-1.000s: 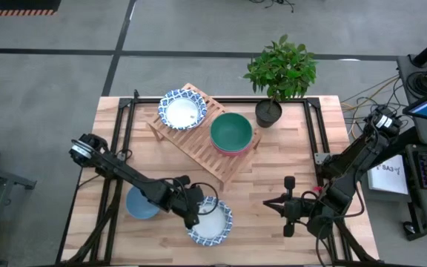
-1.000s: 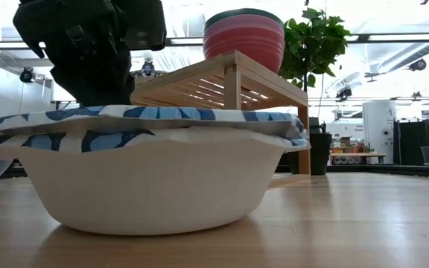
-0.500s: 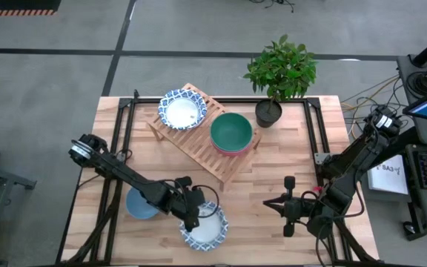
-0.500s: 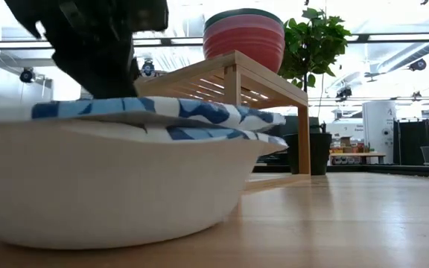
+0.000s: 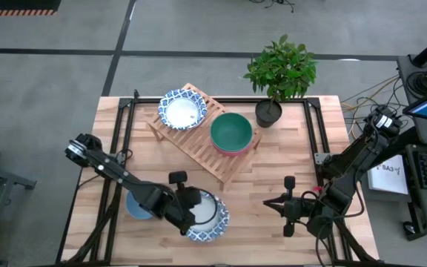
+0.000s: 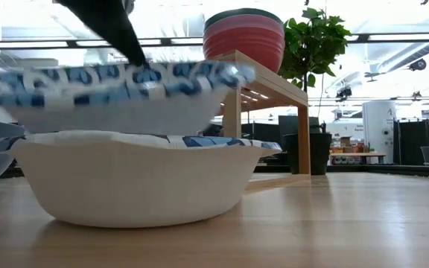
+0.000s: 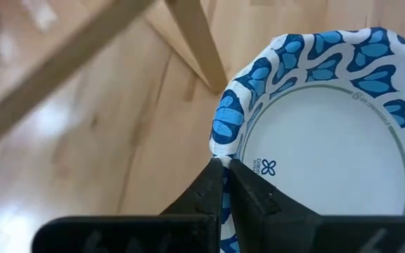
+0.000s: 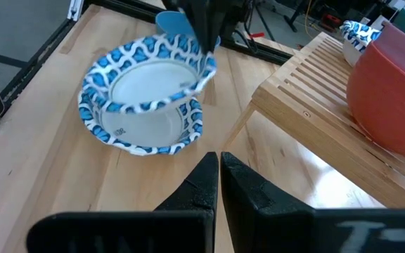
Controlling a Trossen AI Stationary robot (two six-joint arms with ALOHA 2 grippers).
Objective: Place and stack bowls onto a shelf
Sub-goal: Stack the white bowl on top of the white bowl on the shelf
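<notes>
My left gripper (image 5: 190, 211) is shut on a white bowl with a blue patterned rim (image 6: 118, 97), raised above a second such bowl (image 6: 140, 182) that rests by its base on the table near the near edge. Both show in the right wrist view, the upper bowl (image 8: 153, 74) and the lower bowl (image 8: 143, 133). A plain blue bowl (image 5: 135, 207) sits on the table under the left arm. The wooden shelf (image 5: 199, 147) carries a third patterned bowl (image 5: 182, 110) and a green bowl (image 5: 231, 131) nested in a red one (image 6: 244, 39). My right gripper (image 5: 270, 204) waits shut over the table's near right. My left gripper pinches the upper bowl's rim (image 7: 223, 144) on the side toward the table's left, one finger inside the bowl and one outside. The fingers (image 6: 129, 45) come down slanting from above and from the left. The bowl hangs lifted clear of the lower bowl, roughly level.
A potted plant (image 5: 270, 111) stands in a dark pot at the far edge, right of the shelf. The black table frame (image 5: 121, 126) runs along the left and far sides. Bare wood lies between the shelf and my right gripper.
My left gripper, holding the rim of the upper of two nested patterned bowls, first dragged and tipped the pair slightly toward the near edge, then rose. The upper bowl is now lifted clear, while the lower bowl has settled flat on the table.
</notes>
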